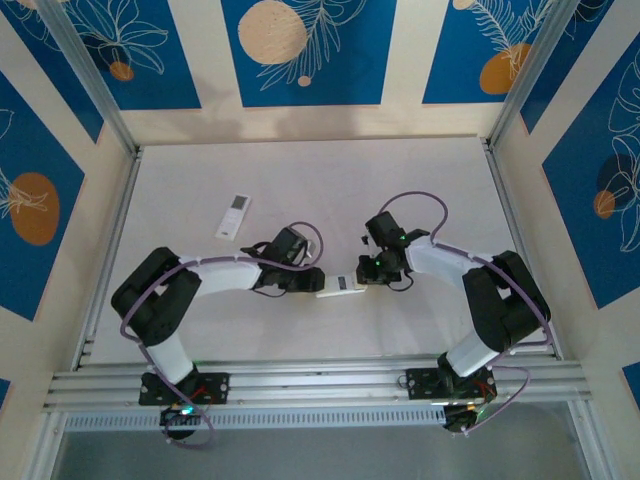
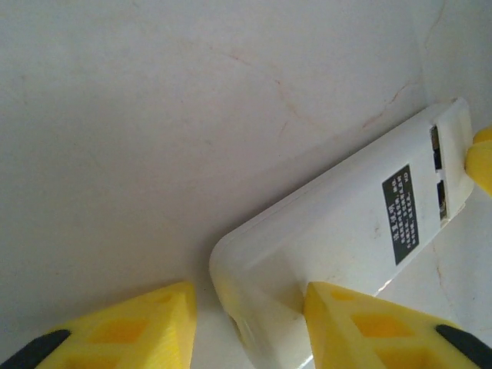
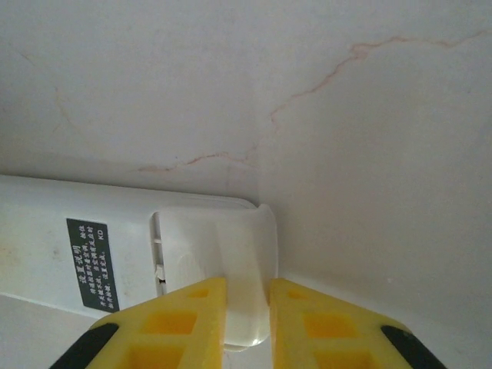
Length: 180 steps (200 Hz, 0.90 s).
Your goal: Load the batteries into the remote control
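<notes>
Your right fingers [image 3: 323,323] are nearly pressed together, just a slit between them, set over the battery cover [image 3: 231,246] at one end of the remote control [image 2: 330,231]. White plastic shows in that slit, but whether they nip the cover's lip or only press on it, you cannot tell from here. Your left fingers [image 2: 377,327] are spread astride the opposite end, one touching the remote's edge, the other just beside it with a sliver of bench showing between. The remote lies back-up, dark label [image 2: 400,214] showing, on the bench [image 1: 400,190] between your two arms. This reads as the cover-off step, early in the job, and no batteries go in until that hatch is clear. To do it well, close the left pair squarely across the body first so it can't skate. Then draw the cover straight along the remote's length, low and flat, no twisting, because the plastic looks smooth and a thin-lip grip could slip off. Outward now: the bench is pale and matt with faint brownish hairline marks [image 3: 327,79], and a second remote [image 1: 233,216] lies well apart toward the far left. An aluminium rail [image 1: 320,380] carries the arm bases. Blue wall panels [image 1: 300,50] with white leaf outlines and orange discs stand around the cell.
</notes>
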Each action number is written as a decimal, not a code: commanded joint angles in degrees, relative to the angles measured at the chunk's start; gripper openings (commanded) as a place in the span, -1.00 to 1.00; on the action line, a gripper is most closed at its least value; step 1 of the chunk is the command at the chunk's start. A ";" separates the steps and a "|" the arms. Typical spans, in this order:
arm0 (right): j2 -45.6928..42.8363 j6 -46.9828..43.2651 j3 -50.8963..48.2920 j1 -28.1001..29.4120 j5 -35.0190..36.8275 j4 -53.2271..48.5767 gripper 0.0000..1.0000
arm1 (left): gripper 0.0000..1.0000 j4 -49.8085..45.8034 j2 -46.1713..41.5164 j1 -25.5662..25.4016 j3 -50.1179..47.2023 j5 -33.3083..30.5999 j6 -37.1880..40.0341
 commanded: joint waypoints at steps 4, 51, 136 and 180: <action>0.20 0.12 0.58 1.74 1.08 -2.94 -0.58 | -0.21 1.90 1.84 -1.13 0.14 1.08 -3.02; 0.10 2.26 2.18 4.14 0.67 -7.77 -0.58 | -0.34 5.05 2.64 -2.46 -1.43 -0.45 -7.52; 3.30 5.15 4.56 8.41 4.23 -9.05 -0.54 | -0.44 6.32 3.31 -5.12 -1.69 -3.14 -9.19; 7.99 8.80 7.44 12.67 11.99 -11.51 -0.53 | -0.44 5.93 3.57 -5.21 -0.73 -2.63 -8.19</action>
